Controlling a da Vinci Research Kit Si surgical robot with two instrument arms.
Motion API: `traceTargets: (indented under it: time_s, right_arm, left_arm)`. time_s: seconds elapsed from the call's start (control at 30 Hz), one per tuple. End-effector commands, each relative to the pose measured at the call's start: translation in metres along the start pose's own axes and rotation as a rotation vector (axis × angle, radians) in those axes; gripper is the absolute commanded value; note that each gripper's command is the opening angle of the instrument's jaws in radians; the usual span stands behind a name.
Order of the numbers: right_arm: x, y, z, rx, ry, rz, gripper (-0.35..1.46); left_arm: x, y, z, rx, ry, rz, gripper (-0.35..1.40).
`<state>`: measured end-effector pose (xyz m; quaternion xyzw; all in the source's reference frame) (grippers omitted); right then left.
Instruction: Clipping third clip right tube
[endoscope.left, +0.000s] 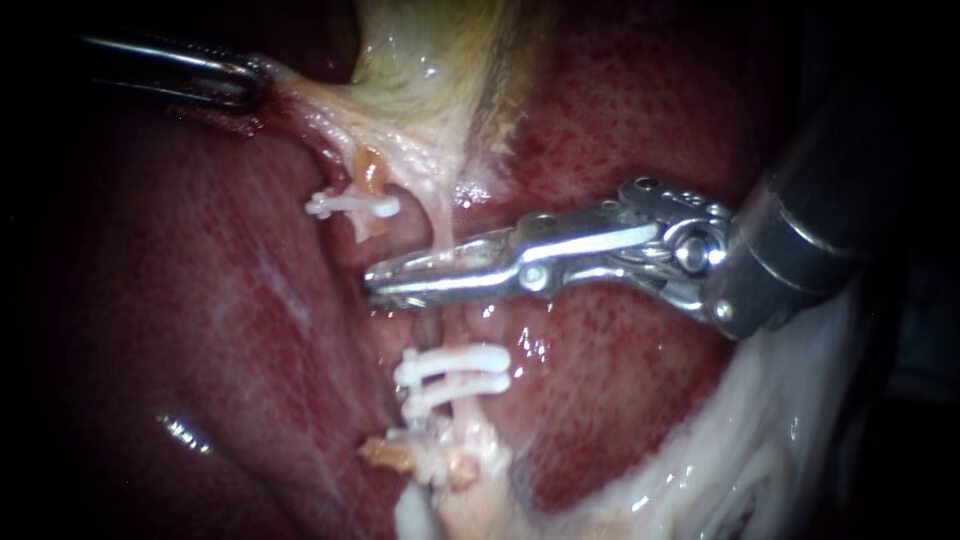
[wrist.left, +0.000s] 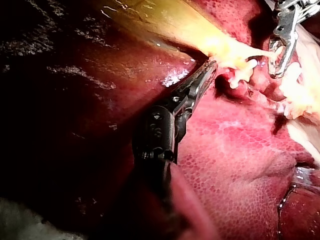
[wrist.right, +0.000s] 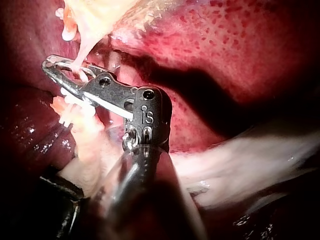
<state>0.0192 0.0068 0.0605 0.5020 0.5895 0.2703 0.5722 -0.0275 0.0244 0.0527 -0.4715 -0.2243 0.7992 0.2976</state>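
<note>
Endoscope view: your right instrument (endoscope.left: 375, 284) has its claw closed across the right tube (endoscope.left: 440, 225) just below the gallbladder (endoscope.left: 430, 60), with two white clips (endoscope.left: 452, 378) farther from the gallbladder. Left wrist view: your left instrument (wrist.left: 211, 66) has its claw clamped on the gallbladder's pale edge. Right wrist view: the tube runs from the gallbladder into the closed claw.

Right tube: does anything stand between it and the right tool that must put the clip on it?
Nothing visible does. The right tube already lies inside the tip of the right tool, above the two clips on it. The left tool grips tissue well apart from there.
</note>
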Motion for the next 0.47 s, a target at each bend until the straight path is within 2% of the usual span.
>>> traceTargets:
  time_s: [0.03,0.2,0.47]
  right_arm:
    - [0.0,0.0,0.0001,0.006,-0.008,-0.001,-0.35]
    - [0.0,0.0,0.0001,0.024,-0.023,-0.001,-0.35]
    - [0.0,0.0001,0.0001,0.023,-0.023,-0.002,-0.35]
  left_arm:
    - [0.0,0.0,0.0,0.0,0.0,0.0,-0.35]
    - [0.0,0.0,0.0,0.0,0.0,0.0,-0.35]
    - [0.0,0.0,0.0,0.0,0.0,0.0,-0.35]
